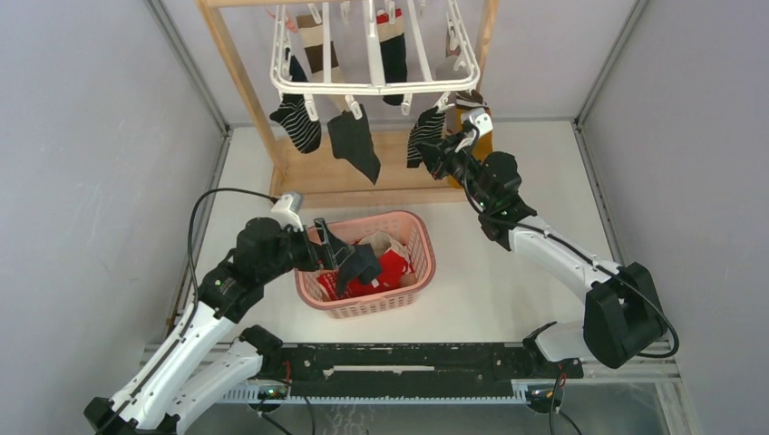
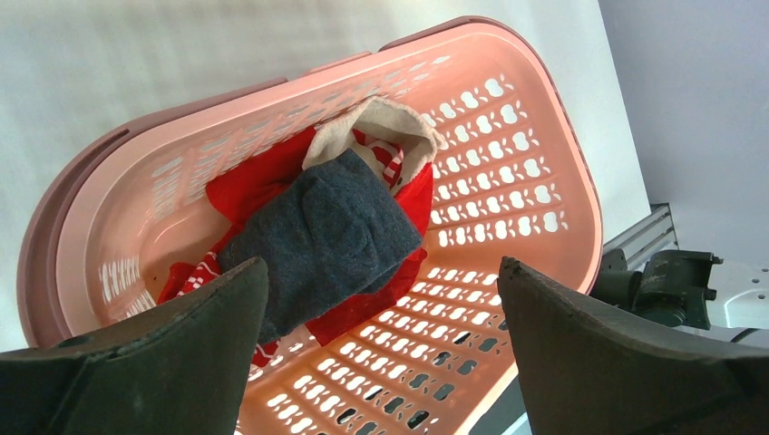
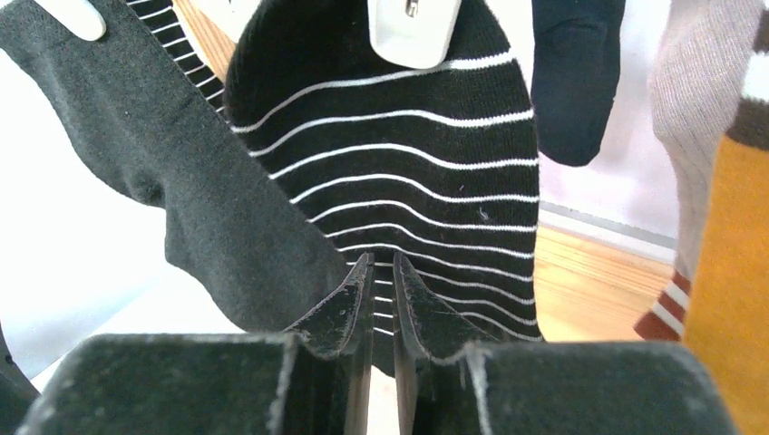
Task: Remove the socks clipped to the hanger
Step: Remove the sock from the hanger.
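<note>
Overhead, the hanger (image 1: 374,45) is seen beyond the pink basket (image 1: 419,245), its socks (image 1: 354,145) hung long-axis downward. The striped sock (image 3: 399,181) has the shut jaws of the right gripper (image 3: 382,258) at its lower end. The left gripper (image 2: 381,267), jaws apart, is held over the basket's grey sock (image 2: 326,227) and red socks (image 2: 245,186).

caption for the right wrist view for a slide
Right gripper, shut, points at the lower end of a striped sock hanging from its white clip

My fingers (image 3: 343,313) look matt and grainy, perhaps rubber; the striped sock (image 3: 408,181) is fine matt knit cloth; the basket (image 2: 508,163) is smooth glossy plastic.
</note>
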{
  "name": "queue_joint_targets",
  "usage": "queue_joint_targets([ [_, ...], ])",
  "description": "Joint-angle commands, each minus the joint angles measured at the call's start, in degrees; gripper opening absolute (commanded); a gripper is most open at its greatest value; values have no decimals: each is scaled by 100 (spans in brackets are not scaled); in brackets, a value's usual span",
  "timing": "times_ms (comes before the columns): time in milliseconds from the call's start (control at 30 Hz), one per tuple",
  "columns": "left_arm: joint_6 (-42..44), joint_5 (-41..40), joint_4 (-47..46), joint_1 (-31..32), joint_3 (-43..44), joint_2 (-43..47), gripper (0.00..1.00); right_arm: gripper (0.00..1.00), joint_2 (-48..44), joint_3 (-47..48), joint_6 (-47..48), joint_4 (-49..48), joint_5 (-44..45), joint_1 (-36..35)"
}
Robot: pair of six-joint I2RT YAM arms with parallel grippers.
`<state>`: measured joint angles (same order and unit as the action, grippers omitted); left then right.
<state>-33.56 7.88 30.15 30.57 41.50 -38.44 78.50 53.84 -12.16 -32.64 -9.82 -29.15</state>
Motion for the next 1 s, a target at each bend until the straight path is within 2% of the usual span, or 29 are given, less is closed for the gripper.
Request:
queue_joint_targets([
  [0, 19, 30, -159, -25, 370, 112, 100, 19, -253, 152, 91, -99, -63, -52],
  [133, -1, 70, -191, -25, 355, 102, 100, 22, -361, 54, 51, -112, -41, -65],
  [367, -10, 78, -226, -27, 359, 91, 100, 38, -599, -61, 85, 92, 48, -74],
  [467, -24, 82, -243, -29, 351, 73, 100, 42, -717, -121, 124, 178, 85, -61],
  [967, -41, 134, -300, -25, 393, 38, 100, 46, -1060, -425, 109, 324, 165, 18],
])
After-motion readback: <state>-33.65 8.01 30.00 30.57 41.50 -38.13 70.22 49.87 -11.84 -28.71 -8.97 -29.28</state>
